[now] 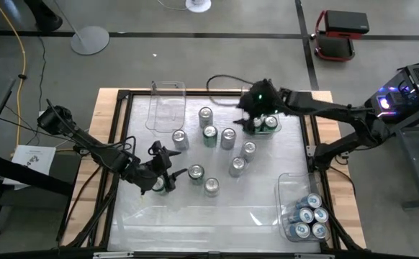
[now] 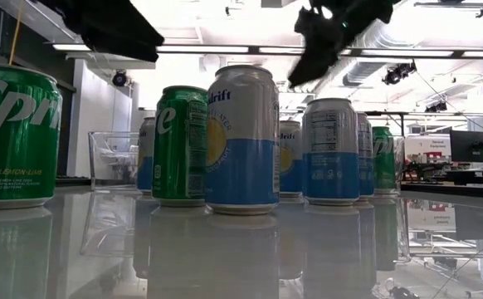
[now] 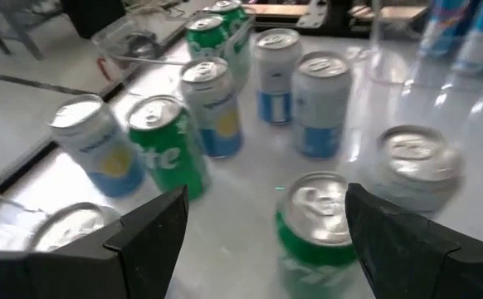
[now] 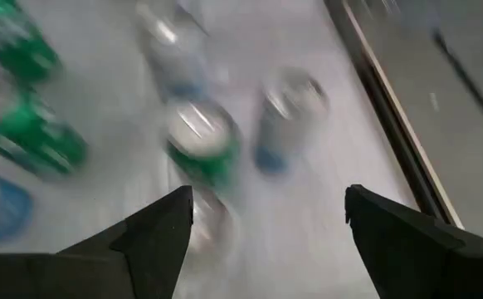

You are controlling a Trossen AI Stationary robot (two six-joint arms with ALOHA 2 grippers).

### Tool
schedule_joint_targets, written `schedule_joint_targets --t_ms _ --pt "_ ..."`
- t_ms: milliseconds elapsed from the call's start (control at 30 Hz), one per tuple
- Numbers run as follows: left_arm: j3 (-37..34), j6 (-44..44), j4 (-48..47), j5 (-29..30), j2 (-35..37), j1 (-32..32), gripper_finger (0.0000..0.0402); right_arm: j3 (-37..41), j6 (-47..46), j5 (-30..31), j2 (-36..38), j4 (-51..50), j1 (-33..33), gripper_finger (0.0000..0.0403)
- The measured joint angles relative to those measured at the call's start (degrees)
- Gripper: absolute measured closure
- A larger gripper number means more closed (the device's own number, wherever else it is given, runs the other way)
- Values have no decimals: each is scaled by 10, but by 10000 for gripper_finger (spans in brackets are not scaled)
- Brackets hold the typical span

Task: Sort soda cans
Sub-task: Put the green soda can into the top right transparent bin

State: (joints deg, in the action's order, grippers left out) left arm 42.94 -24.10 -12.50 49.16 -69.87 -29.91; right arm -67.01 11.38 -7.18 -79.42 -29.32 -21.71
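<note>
- The soda cans [image 1: 220,144] are seen clustered mid-table; more are held in a clear bin [image 1: 290,188] at the near right corner.
- The left gripper [image 1: 168,178], jaws wide and empty, is positioned just beside a green can [image 1: 195,173].
- The right gripper [image 1: 255,119], jaws spread and holding nothing, is poised above the far cans.

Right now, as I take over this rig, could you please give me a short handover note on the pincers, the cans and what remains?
Left pincer: open, empty, raised by the table's left side, facing a green can.
Right pincer: open, empty, above the far cans.
Done: several blue cans lie in the near-right bin.
Left: the far-left bin looks empty; roughly ten green and blue cans stand loose mid-table, unsorted.
</note>
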Motion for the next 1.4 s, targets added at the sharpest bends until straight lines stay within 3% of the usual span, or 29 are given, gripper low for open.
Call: schedule_joint_targets --t_ms 233,433,500,733,933,1133,1400 --pt "0 92 15 -66 0 58 99 63 -15 -3 -19 242 105 100" --pt "0 172 100 -184 0 111 99 72 -35 0 -62 316 161 100" --pt "0 181 114 -198 0 113 99 72 -38 17 -74 326 181 100" --pt "0 139 122 -162 3 46 99 72 -21 177 -43 297 282 100" --pt "0 84 120 -158 3 -8 99 72 -89 314 -2 235 391 100" --pt "0 84 110 -228 -25 -8 99 72 -135 424 -2 229 486 100" --pt "0 82 110 -232 -82 -1 99 72 -191 531 -4 231 553 100"
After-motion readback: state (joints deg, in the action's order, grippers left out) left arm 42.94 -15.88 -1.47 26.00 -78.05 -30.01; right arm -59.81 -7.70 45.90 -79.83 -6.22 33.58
